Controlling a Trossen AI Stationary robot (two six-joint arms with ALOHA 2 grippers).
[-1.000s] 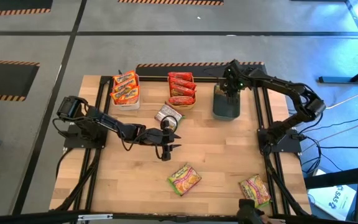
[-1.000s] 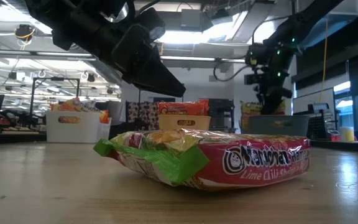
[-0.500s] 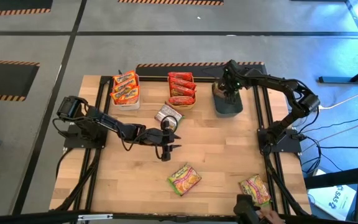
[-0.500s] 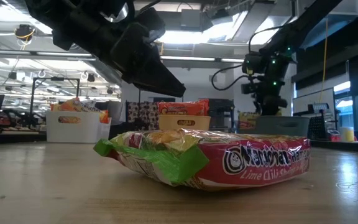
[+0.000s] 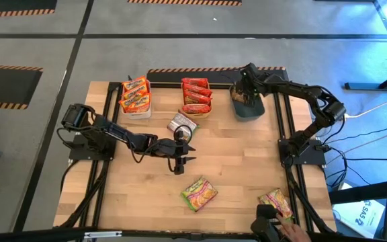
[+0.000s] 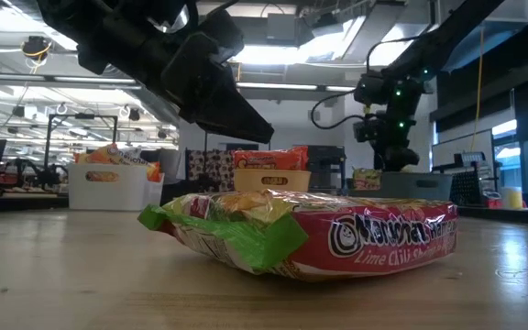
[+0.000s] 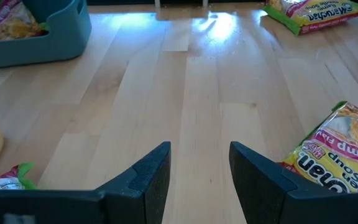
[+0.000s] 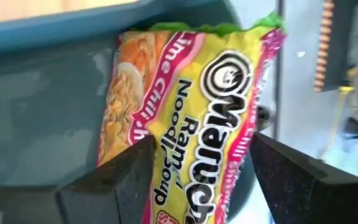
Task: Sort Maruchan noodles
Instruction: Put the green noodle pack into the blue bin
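Over the grey-blue bin (image 5: 248, 109) at the far right of the desk (image 5: 146, 195) hangs the right tool (image 5: 249, 91); its fingers (image 8: 132, 171) stand apart on either side of a green-yellow packet (image 8: 185, 118) inside that bin, and whether they touch the wrapper I cannot tell; left of the grey-blue bin sits the orange bin (image 5: 197, 97) stacked with red packets (image 5: 196, 93); further left of it the white bin (image 5: 135, 97) with orange-yellow packets (image 5: 134, 94); near-left of the grey-blue bin, toward desk centre, a packet lying silvery back up (image 5: 181, 124); just beside that one the left tool (image 5: 182, 161), fingers (image 7: 151, 177) parted and nothing between them, bare wood showing in the gap; nearer the front edge, well apart from the grey-blue bin, one green-yellow packet (image 5: 199, 193), the same one filling the low view (image 6: 310, 234); another green-yellow packet (image 5: 275, 203) at the front right corner, well apart from the bin; a person's hand (image 5: 294, 233) at the edge beside it.
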